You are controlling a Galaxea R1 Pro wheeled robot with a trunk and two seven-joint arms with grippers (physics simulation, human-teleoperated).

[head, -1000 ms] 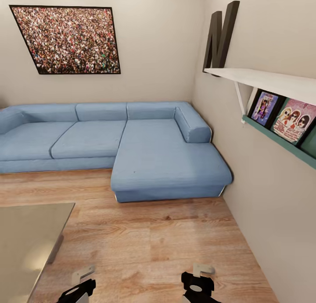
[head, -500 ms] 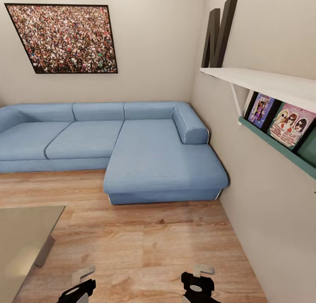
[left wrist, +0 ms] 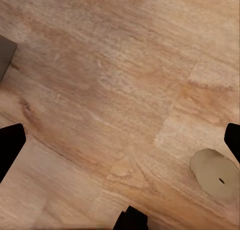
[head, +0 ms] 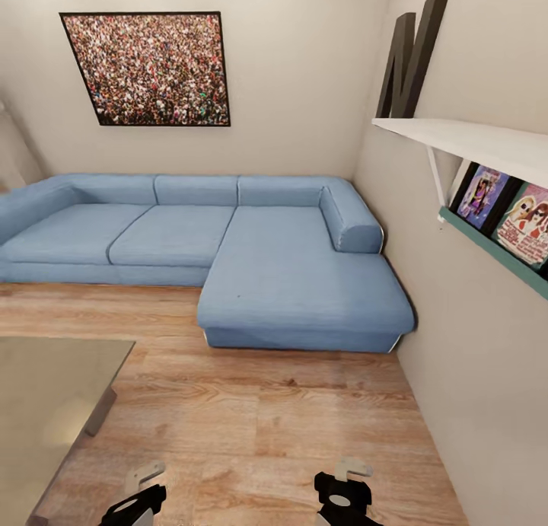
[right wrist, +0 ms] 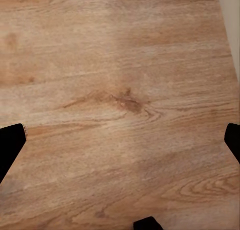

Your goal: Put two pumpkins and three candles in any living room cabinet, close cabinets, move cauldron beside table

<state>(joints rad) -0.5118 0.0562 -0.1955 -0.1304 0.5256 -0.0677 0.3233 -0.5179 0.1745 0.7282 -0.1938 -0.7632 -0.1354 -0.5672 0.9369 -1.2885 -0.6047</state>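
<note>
At the bottom edge of the head view the left pincer (head: 137, 503) and the right pincer (head: 342, 495) hang low over the wooden floor (head: 259, 427). In each wrist view the two dark fingers sit at opposite edges of the picture, wide apart, with nothing between them but floorboards. In the left wrist view a candle (left wrist: 216, 173) lies on the floor, a stubby tan cylinder seen end-on with a small dark dot at its centre, close to one of that pincer's fingers (left wrist: 233, 140) but not between them.

To the robot's left, the corner of the table (head: 53, 404) with its glossy grey top reaches into the head view, one leg showing beneath it. Beyond the open floor stands a blue L-shaped sofa (head: 251, 259), its chaise end against the right wall. On that wall hang a white shelf (head: 472, 141) carrying a dark block letter (head: 415, 58), and below it a teal ledge (head: 495, 252) with record sleeves. On the far wall above the sofa hangs a framed crowd picture (head: 152, 69).
</note>
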